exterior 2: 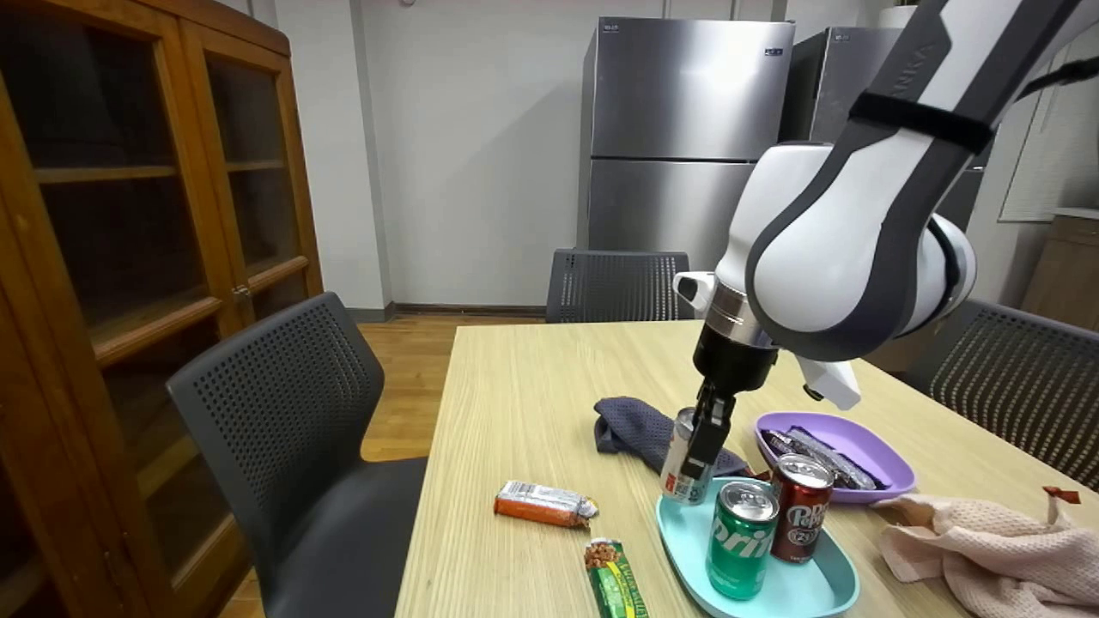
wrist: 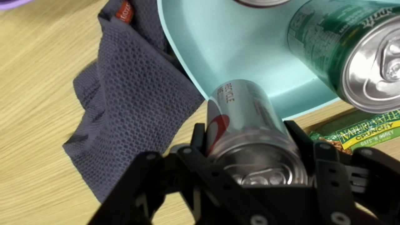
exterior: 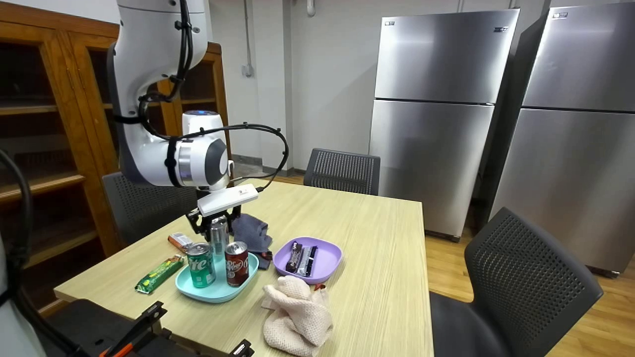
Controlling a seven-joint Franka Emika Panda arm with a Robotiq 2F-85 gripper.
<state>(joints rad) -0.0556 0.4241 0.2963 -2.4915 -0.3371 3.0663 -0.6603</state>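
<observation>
Pinching silver can (wrist: 254, 134) between the fingers (wrist: 198, 137), one on each side, snug to its wall. Tilted, lid end up; lower end right at a rounded corner of turquoise tray (wrist: 237, 47), overlapping the rim in the wrist view. Can't tell if touching the tray or just above. In that tray, toward near edge of worktop (exterior: 367, 233): green Sprite can (exterior 2: 743, 549) and dark red Dr Pepper can (exterior 2: 803, 515), both upright, just beside each other, narrow gap in an exterior view. Along the tray's rim, on the side away from near edge: crumpled dark grey cloth (wrist: 134, 103), red tag (wrist: 125, 12) showing. Flat beside tray, toward the worktop corner between near edge and edge facing wooden cabinet (exterior: 74, 124): green Nature Valley bar (exterior: 159, 274). Closer to cabinet edge: orange-and-silver wrapped bar (exterior 2: 545, 505). Farther in from near edge, past the red can: purple plate (exterior: 325, 255) with dark and silver wrapped bars (exterior: 301, 260) lying in it, exact count unclear. Between plate and near edge: bunched pinkish cloth (exterior: 297, 317). Around: dark chairs (exterior: 342, 171) at far edge, cabinet edge and opposite edge. Beyond far edge: two steel refrigerators (exterior: 436, 148).
</observation>
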